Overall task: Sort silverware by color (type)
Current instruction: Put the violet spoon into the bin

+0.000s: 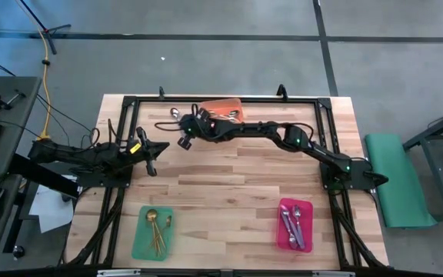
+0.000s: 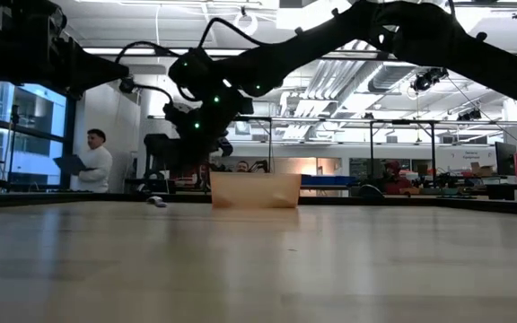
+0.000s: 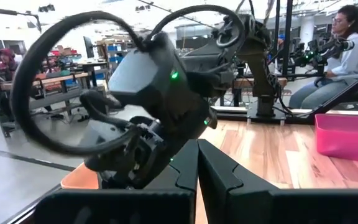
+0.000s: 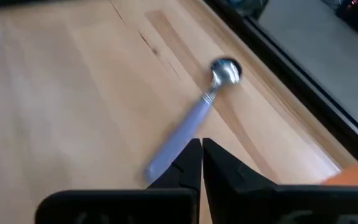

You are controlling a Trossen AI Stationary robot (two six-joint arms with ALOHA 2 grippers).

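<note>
Spoon (image 4: 194,121), one: we note silver bowl, pale purple handle, flat on counter (image 4: 61,93); right gripper (image 4: 202,155) closed, empty, just above handle.

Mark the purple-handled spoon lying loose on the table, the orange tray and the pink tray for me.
purple-handled spoon (image 4: 188,127): right wrist view, mid-handle.
orange tray (image 1: 223,104): high view, bare floor near its far edge.
pink tray (image 1: 282,206): high view, bare floor at its far corner.

left tool (image 1: 151,168) closed, idle | right tool (image 4: 201,152) closed, outstretched
</note>
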